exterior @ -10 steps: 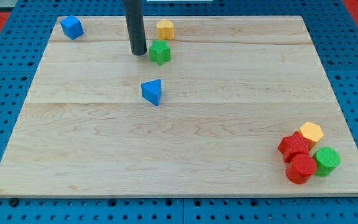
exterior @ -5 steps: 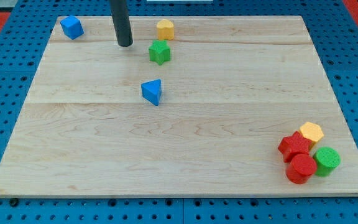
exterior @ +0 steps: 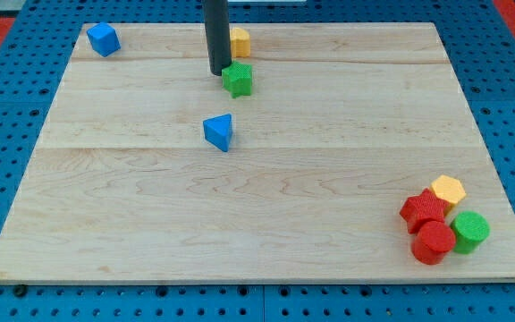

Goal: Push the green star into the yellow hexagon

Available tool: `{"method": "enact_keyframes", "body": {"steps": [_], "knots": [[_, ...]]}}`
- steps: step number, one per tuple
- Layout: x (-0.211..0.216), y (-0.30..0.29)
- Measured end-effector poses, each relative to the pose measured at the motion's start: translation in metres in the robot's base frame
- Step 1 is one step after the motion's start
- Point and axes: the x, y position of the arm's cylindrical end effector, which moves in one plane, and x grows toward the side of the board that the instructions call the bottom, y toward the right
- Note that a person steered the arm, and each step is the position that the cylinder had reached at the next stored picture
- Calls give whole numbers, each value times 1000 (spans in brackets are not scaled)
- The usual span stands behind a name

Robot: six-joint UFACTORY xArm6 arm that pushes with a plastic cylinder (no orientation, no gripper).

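The green star (exterior: 238, 80) lies near the view's top, just below a yellow heart (exterior: 239, 41) with a small gap between them. My tip (exterior: 219, 72) is at the star's upper left edge, touching or nearly touching it. The rod hides the left part of that yellow heart. The yellow hexagon (exterior: 448, 190) sits in the cluster at the view's bottom right.
A blue block (exterior: 103, 38) sits at the top left corner of the wooden board (exterior: 257, 224). A blue wedge-like block (exterior: 219, 131) lies below the star. At the bottom right, two red blocks (exterior: 423, 210) (exterior: 433, 241) and a green cylinder (exterior: 469, 231) cluster near the board's edge.
My tip swung left and up away from the star, then came back right to its upper left edge. The star has shifted slightly to the right and down.
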Motion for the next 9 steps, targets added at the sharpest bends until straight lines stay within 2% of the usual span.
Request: {"method": "enact_keyframes", "body": {"steps": [3, 4, 5, 7, 9], "knots": [[20, 21], [39, 63], [89, 99], [151, 185], [163, 245]]}}
